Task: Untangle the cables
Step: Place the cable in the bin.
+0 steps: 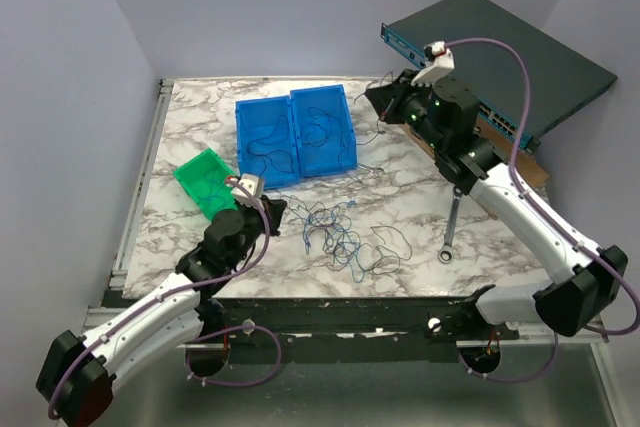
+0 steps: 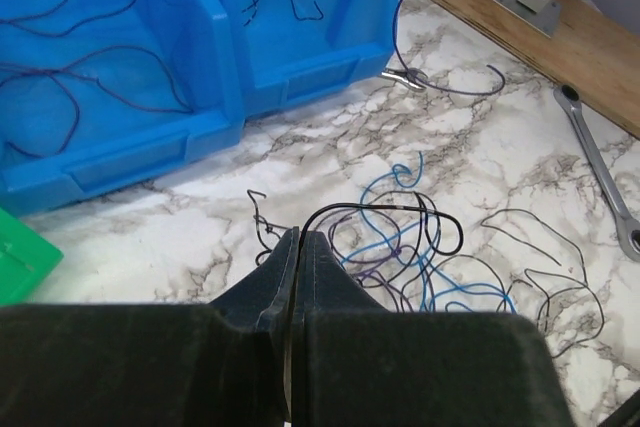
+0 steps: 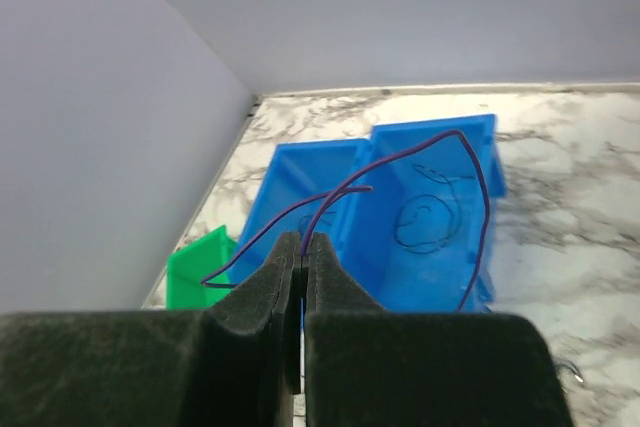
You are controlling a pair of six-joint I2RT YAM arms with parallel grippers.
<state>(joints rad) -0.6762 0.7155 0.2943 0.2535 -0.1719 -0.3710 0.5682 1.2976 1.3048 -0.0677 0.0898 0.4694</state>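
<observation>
Marble counter [image 1: 200,117] by blue plastic bins [image 1: 295,137] is covered with thin curly cables [image 1: 345,242]. A black cable [image 2: 370,206] is clamped tight in the left pincer [image 2: 297,239], a purple cable [image 3: 455,133] in the right pincer [image 3: 302,242]; slow pulls are best.

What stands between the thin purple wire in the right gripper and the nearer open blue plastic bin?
Nothing visible. The right gripper holds the thin purple wire in open air before the blue plastic bin, which contains only thin dark curly wire.
</observation>
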